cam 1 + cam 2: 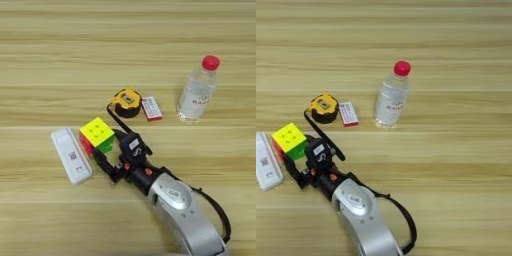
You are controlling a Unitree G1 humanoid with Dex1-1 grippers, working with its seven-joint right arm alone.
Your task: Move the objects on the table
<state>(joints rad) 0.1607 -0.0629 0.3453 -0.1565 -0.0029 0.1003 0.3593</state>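
Worktop point(60, 45): broad light-brown wood, grain stripes running left to right, fills both views edge to edge. No wall, floor or other part of the room visible. Top fifth of frame bare wood; all items grouped in the middle band.

Clear bottle point(197, 92), red cap, upright, right of centre in left eye view; apart from everything else. Small red-white box point(151, 108) lying flat just left of bottle, with a gap between. Yellow-black tape measure point(126, 102) just beside the box on its left, nearly touching. Thin black stick point(120, 122) running from below the tape measure down and right toward the pincer; lower end showing to the right of the pincer.

Multicolour puzzle cube point(97, 136) lower left of the tape measure, yellow face up, red and green sides showing. White flat device point(71, 155) left of the cube, lying diagonally, close beside the cube, contact not certain.

Silver forearm point(182, 212) entering from bottom edge, right of centre, slanting up and left. Black cable looping along its right side. Pincer point(109, 150) at lower right corner of the cube, spread wide: one finger point(106, 165) reaching left below the cube, the other point(122, 137) at the cube's right side. Cube sits in the gap, low on the worktop; grip closed on it.
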